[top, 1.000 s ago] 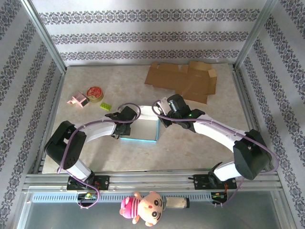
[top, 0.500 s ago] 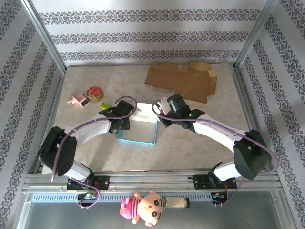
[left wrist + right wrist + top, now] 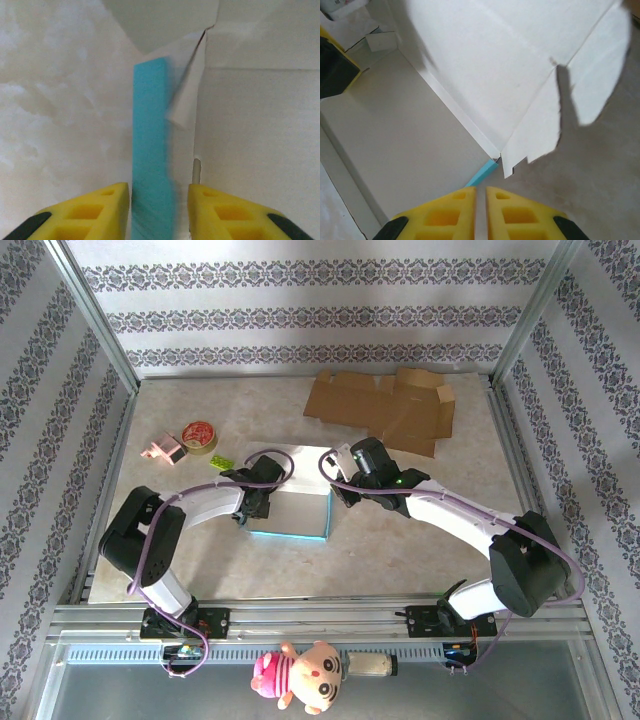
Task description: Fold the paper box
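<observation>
Left end effector [image 3: 159,200]: partly open, astride the teal wall of the paper box [image 3: 292,506]. Right end effector [image 3: 481,200]: closed, hovering above the opposite wall.

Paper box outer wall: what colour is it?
The paper box has a turquoise outer wall, clearest in the left wrist view.

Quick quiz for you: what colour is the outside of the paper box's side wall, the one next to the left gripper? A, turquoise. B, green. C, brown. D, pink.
A: in the left wrist view the outer wall of the paper box is a turquoise strip running down between the jaws of the left gripper.
</observation>
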`<state>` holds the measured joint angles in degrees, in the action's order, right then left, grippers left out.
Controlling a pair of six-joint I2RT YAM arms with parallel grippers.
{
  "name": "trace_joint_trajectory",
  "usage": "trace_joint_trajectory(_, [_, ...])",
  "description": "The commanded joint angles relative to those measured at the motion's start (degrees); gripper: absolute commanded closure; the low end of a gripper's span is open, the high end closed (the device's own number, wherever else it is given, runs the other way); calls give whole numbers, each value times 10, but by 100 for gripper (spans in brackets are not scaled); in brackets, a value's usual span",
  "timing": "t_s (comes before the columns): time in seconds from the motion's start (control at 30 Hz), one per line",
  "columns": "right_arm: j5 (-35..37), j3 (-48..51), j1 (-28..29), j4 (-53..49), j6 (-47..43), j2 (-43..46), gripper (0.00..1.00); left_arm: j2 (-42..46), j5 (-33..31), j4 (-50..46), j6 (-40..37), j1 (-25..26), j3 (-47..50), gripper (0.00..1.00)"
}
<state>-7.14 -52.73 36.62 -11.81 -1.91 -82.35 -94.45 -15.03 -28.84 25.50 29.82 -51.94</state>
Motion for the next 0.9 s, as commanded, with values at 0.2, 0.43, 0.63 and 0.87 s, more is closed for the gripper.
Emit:
trace_joint_trajectory(0.2, [-9, 1, 2, -2, -11, -5, 86, 157, 90, 38, 20, -17, 34, 56])
trace_joint_trajectory(0.43, [-15, -3, 3, -1, -7, -11, 86, 134, 158, 31, -5, -104, 42, 61])
trace_joint_trajectory(0.63, [-12, 0, 4, -1, -8, -6, 86, 81, 256, 74, -13, -156, 53, 63])
trace_joint_trajectory(0.87, [-15, 1, 5, -2, -7, -5, 86, 42, 346, 145, 2, -190, 83, 64])
